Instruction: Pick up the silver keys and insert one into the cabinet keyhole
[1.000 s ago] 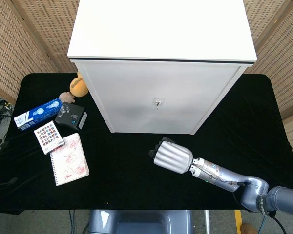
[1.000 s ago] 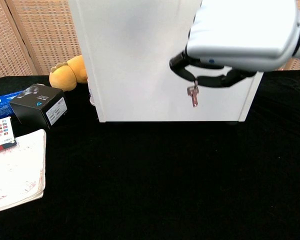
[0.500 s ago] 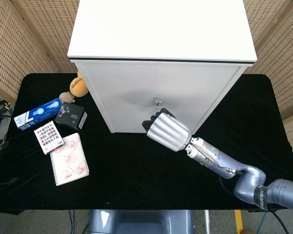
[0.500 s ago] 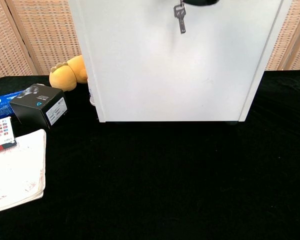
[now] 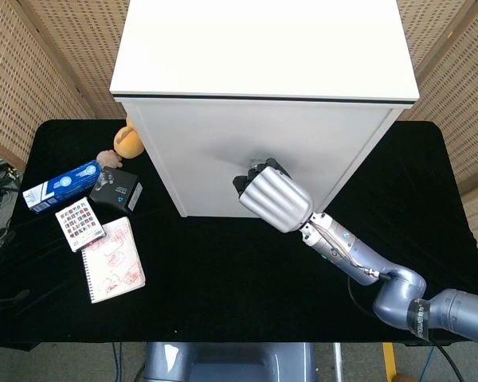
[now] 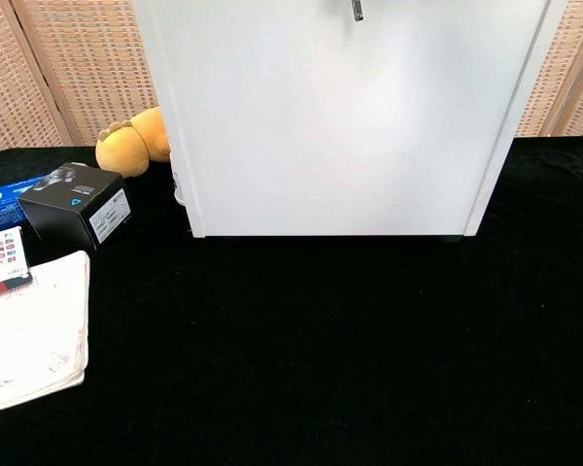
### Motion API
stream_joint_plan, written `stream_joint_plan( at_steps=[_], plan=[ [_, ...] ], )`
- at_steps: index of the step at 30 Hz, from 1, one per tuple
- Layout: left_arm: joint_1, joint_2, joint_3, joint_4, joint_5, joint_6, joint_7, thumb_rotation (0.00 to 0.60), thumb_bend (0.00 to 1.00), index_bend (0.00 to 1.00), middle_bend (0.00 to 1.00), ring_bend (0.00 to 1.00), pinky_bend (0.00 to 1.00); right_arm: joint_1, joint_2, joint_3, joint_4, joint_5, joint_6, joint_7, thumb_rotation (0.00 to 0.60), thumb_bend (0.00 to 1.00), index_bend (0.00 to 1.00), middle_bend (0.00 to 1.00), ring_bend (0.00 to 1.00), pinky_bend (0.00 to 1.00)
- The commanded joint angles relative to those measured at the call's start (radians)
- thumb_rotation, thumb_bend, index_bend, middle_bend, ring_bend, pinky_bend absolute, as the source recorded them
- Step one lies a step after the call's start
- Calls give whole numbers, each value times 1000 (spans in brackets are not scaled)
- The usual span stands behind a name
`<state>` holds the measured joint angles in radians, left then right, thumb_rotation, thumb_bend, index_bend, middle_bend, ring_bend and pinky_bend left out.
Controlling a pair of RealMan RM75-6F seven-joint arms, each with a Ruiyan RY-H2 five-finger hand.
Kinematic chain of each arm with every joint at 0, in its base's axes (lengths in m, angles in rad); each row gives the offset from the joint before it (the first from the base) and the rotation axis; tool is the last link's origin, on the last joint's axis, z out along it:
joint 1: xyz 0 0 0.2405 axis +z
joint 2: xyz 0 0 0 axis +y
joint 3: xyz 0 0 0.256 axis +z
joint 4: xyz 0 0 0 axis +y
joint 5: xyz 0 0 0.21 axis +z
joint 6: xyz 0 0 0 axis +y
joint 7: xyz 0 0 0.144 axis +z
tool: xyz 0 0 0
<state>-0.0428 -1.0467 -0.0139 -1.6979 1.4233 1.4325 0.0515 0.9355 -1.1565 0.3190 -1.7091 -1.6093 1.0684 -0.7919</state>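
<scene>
black table (image 5: 223, 278) with cabinet (image 5: 263, 151), notebook (image 5: 114, 259)

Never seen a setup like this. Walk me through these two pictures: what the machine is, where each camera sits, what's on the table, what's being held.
This is a two-armed robot steered by a person. The head view looks down from above; the chest view looks forward from lower down. In the head view, the right hand is raised against the front of the white cabinet, covering the keyhole. The chest view shows only the tip of a silver key hanging at the top edge, so the hand presumably holds the keys. The left hand is only partly visible at the left edge of the head view. On the black table to the left lie a notebook, a black box, a blue box and a plush toy.
</scene>
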Motion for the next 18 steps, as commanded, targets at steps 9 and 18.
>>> stream_joint_plan(
  at_steps=[9, 18],
  plan=[
    [0, -2, 0, 1, -2, 0, 2, 600, 0, 0, 0, 0, 0, 18, -38, -6, 7, 14, -9, -36, 600, 602, 730, 879, 905, 1000],
    [-1, 1, -1, 4, -4, -1, -4, 600, 0, 0, 0, 0, 0, 21, -57, -1, 19, 51, -8, -69, 600, 599, 730, 877, 905, 1000]
  ],
)
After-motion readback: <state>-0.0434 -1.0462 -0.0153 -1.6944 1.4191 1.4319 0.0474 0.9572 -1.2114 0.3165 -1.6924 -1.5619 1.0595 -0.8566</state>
